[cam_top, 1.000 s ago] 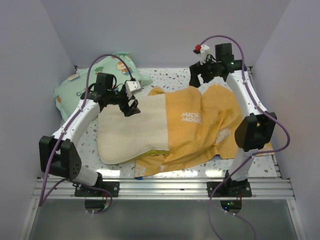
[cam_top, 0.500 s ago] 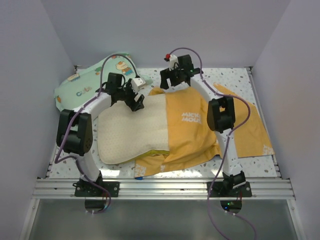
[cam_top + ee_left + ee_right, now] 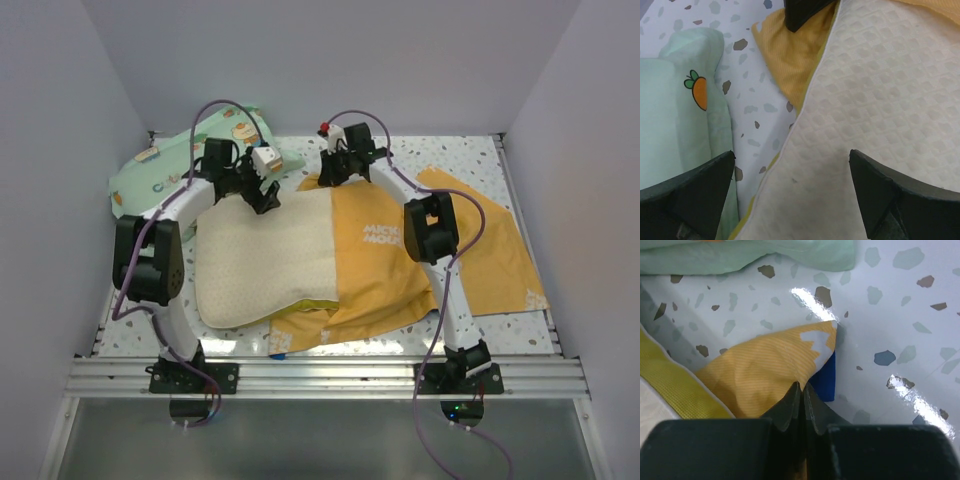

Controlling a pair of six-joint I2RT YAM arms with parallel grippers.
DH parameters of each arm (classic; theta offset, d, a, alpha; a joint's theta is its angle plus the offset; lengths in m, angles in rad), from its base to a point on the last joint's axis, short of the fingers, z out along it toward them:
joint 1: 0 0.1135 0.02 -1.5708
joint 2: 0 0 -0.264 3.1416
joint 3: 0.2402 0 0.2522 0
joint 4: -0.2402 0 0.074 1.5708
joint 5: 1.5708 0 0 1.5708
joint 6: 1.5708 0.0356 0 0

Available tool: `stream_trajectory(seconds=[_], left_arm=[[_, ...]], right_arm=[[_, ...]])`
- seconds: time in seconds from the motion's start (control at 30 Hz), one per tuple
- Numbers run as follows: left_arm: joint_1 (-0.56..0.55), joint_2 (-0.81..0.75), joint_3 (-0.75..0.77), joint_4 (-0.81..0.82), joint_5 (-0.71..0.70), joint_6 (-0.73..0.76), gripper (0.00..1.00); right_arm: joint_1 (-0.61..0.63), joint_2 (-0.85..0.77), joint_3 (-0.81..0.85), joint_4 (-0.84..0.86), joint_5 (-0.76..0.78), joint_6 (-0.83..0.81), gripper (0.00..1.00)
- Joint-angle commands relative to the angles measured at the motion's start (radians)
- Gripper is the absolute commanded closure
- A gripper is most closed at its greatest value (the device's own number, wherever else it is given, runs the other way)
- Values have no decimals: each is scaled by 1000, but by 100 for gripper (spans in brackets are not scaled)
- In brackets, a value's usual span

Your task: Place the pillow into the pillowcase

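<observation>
The cream pillow (image 3: pixel 262 262) lies left of centre, its right end hidden under the orange-yellow pillowcase (image 3: pixel 400 240). My left gripper (image 3: pixel 264 196) hangs open over the pillow's far edge, one finger on each side of its yellow-green seam (image 3: pixel 790 195), with nothing between the fingers. The quilted pillow cover (image 3: pixel 880 90) fills the right half of the left wrist view. My right gripper (image 3: pixel 326 174) is at the pillowcase's far left corner. In the right wrist view it (image 3: pixel 803 389) is shut on the orange corner (image 3: pixel 765 367), whose blue underside (image 3: pixel 825 381) peeks out.
A mint-green cartoon-print pillow (image 3: pixel 165 170) lies at the back left, next to the left gripper (image 3: pixel 675 115). The speckled tabletop (image 3: pixel 340 150) runs behind the cloth. White walls close in on both sides and the back. A metal rail (image 3: pixel 330 372) borders the front.
My right arm swung from the back right over to the pillowcase's far left corner and shut on it. My left gripper shifted a little back along the pillow's edge and opened wider.
</observation>
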Motion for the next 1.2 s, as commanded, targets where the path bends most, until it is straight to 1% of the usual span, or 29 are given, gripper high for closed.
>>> stream_trajectory(seconds=[0.0,0.03,0.17,0.2,0.23,0.27,0.3,0.33,0.37,0.4,0.43,0.47,0.53,0.57,0.6,0.63,0.67,0.7,0.73,0.77,0.8,0.83,0.97,1.0,1.07,1.1,1.13,1.17], left_arm=[[0,87,81,-78,98,145,0],[0,107,111,-103,116,169,0],[-2,188,141,-136,133,231,0],[-6,199,145,-147,139,256,0],[-9,211,168,-167,148,280,4],[-22,237,194,-278,185,322,13],[-29,248,240,-329,205,378,40],[-34,251,256,-374,233,400,54],[-40,242,262,-418,301,406,66],[-45,225,260,-419,331,388,87],[-54,207,250,-411,354,368,95],[-72,163,241,-370,389,350,100],[-92,107,191,-287,443,249,100],[-109,58,172,-188,463,204,100],[-118,37,135,-139,478,122,100],[-144,-2,118,-64,500,97,100],[-157,-20,101,-30,504,80,100],[-170,-40,55,21,503,8,100],[-181,-57,29,132,506,-30,100],[-204,-89,4,182,504,-61,100],[-213,-102,-40,228,500,-114,100],[-223,-117,-57,304,494,-132,100],[-241,-116,-123,379,474,-215,100],[-240,-117,-166,394,465,-241,100],[-229,-142,-224,475,400,-276,100],[-220,-148,-287,523,380,-354,100],[-207,-155,-302,556,336,-383,100],[-183,-155,-310,548,316,-411,90]], right_arm=[[7,-10,43,45,-99,19,100],[7,-15,44,43,-128,21,100],[6,-62,35,60,-171,33,100],[7,-82,34,65,-181,58,100],[7,-96,29,72,-187,81,100],[8,-105,29,88,-203,101,100],[10,-125,32,89,-210,130,100],[13,-136,38,91,-210,141,100],[20,-148,34,98,-210,162,100],[25,-163,29,105,-208,171,100],[33,-189,24,109,-204,180,100],[48,-203,9,120,-204,188,100],[69,-240,-14,125,-188,223,100],[92,-252,-23,140,-185,239,100],[103,-265,-34,151,-161,275,100],[114,-286,-55,175,-145,297,100],[135,-292,-60,183,-133,337,100],[148,-295,-58,186,-119,361,100],[155,-297,-54,190,-99,386,100],[178,-298,-51,195,-87,436,100],[190,-298,-48,200,-70,457,100],[203,-300,-48,207,-37,475,100],[250,-305,-65,247,42,565,100],[252,-292,-62,252,43,572,100],[252,-274,-46,247,39,573,100],[252,-256,-40,253,11,563,100],[250,-248,-23,246,-6,541,100],[253,-243,-20,238,-13,518,100]])
